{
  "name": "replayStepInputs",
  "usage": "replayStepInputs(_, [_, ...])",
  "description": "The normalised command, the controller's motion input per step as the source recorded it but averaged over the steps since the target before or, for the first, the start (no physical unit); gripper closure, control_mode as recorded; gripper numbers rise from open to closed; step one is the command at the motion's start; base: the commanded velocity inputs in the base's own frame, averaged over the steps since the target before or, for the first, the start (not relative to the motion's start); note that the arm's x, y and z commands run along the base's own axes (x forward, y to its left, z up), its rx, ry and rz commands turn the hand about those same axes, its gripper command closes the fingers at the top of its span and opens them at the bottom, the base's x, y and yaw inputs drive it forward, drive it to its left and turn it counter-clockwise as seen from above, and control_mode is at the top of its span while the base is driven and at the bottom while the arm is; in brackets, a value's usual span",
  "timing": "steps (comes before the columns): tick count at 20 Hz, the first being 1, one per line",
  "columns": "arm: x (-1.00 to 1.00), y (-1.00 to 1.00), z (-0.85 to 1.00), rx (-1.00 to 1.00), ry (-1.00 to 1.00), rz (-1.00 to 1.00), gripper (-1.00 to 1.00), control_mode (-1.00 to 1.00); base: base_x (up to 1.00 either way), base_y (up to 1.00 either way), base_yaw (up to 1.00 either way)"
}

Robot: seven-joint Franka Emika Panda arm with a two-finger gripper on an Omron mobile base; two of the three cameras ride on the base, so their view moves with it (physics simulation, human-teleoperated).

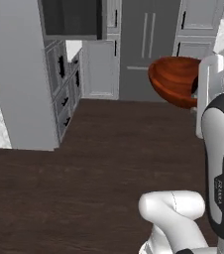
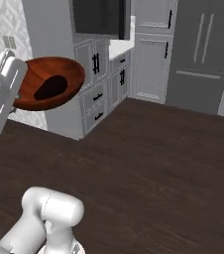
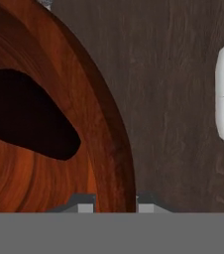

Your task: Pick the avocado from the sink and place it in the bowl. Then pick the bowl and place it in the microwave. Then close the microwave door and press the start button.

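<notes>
One bowl is the centre of this scene, and it is raised high above the dark wooden floor. The gripper holds the bowl by its rim: in the hand view one finger is inside the rim and the other finger is outside it, so the jaws are narrow and closed on the wood. The bowl is tilted, its open side turned partly toward the right base camera. Inside the bowl lies the avocado, a nearly black shape resting on the inner wall. Beyond the bowl, the microwave sits up in the grey cabinets, above a white counter; its dark front is visible, but I cannot tell how its door stands. Farther from the bowl, a tall grey fridge stands against the back wall.
</notes>
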Motion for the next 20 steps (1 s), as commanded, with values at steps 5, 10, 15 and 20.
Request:
replayStepInputs(5, [0.0, 0.0, 0.0, 0.0, 0.0, 0.0, 1.0, 1.0, 0.94, -0.88, 0.49])
replayStepInputs(10, [0.0, 0.0, 0.0, 0.0, 0.0, 0.0, 1.0, 1.0, 0.83, -0.82, 0.52])
replayStepInputs(15, [0.0, 0.0, 0.0, 0.0, 0.0, 0.0, 1.0, 1.0, 0.62, -0.96, 0.47])
replayStepInputs(20, [0.0, 0.0, 0.0, 0.0, 0.0, 0.0, 1.0, 1.0, 0.51, -1.0, 0.44])
